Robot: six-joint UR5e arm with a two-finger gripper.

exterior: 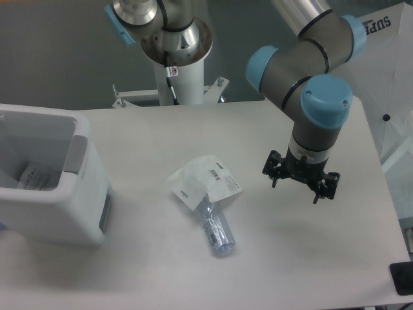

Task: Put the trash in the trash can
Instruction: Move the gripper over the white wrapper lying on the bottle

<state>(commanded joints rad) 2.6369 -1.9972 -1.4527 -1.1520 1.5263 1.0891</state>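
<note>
Both pieces of trash, the white wrapper (205, 181) overlapping the crushed bottle (218, 231), lie mid-bench well apart from the trash can (48, 213) at left, so neither looks binned yet, while the gripper (301, 178) hovers right, jaws apart and empty.

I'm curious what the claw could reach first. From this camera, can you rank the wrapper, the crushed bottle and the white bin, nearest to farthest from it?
From the gripper:
1. Wrapper, mid-table, and bottle, just in front of it: too close to call.
2. Trash can, far across at the table's other end.
</note>
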